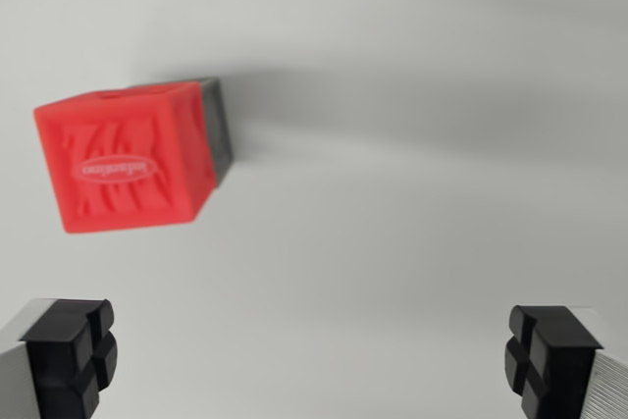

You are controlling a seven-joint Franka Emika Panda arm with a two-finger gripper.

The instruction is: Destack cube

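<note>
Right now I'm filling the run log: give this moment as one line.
stage: approach | gripper: open, empty | red cube: on grey cube, toward wrist view's left, untouched | destack: not yet done

Upper cube [126, 159] sits on lower cube [218, 125], far left on table [422, 144]; gripper fingers [71, 355] near.

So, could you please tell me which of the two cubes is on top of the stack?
The red cube with the embossed oval logo is on top; the grey cube shows only as an edge behind it.
</note>
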